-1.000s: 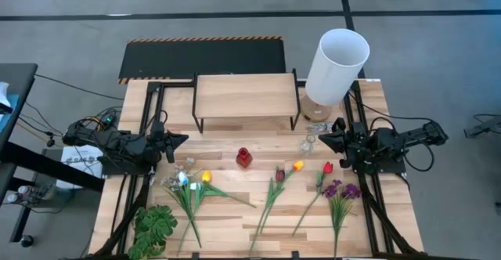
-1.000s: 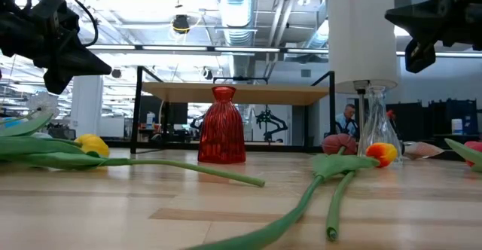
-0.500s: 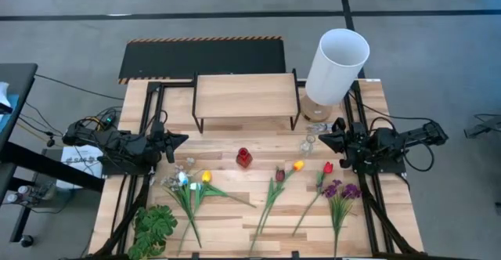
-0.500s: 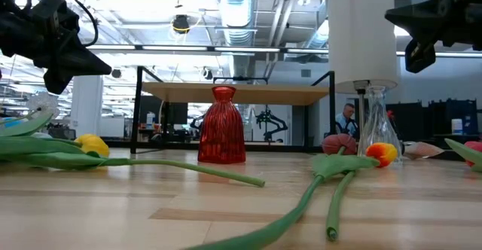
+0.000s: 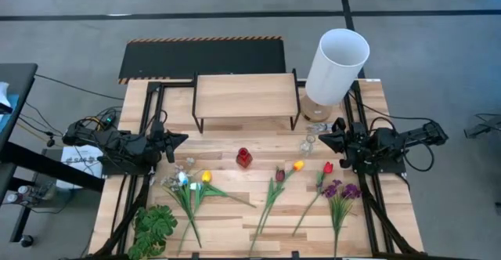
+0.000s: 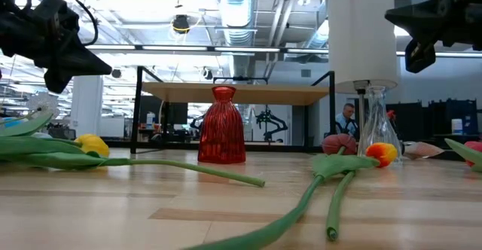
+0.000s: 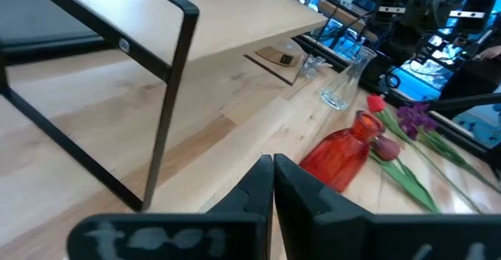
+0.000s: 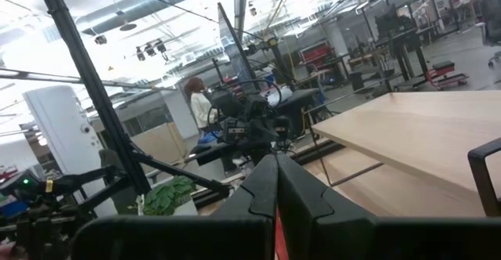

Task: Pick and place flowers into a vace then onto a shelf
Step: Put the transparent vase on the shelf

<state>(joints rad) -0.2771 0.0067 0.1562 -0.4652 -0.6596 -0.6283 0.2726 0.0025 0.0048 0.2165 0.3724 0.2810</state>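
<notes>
Wooden slat tabletop [image 5: 235,205] sits on grey floor, with a black mat [image 5: 200,56] with a striped edge behind it. Low view looks into an open lab hall: ceiling ducts, lights, benches. Right wrist view catches a person [image 8: 200,103] standing far back in that hall.

On the table: the shelf [image 5: 245,97] stands at the back centre, plank top bare. White cylinder [image 5: 337,64] is at the back right corner, beside the shelf. Small red vase [image 5: 244,157] stands upright in front of the shelf; a clear glass vase [image 5: 308,144] stands to its right. Green leafy plant [image 5: 153,229] is at the front left corner.

Flowers lie flat along the front, stems toward the front edge: white blossoms [image 5: 183,178] and yellow tulip [image 5: 206,177] on the left, maroon tulip [image 5: 279,175] and orange tulip [image 5: 298,166] centre, red tulip [image 5: 328,167] and purple bunch [image 5: 341,189] on the right.

My left gripper [image 5: 182,139] is clenched, holding nothing, hovering at the left edge, just behind the white blossoms and well left of the red vase. My right gripper [image 5: 322,137] is also clenched and empty, at the right edge, next to the glass vase, with the red tulip just in front of it.
</notes>
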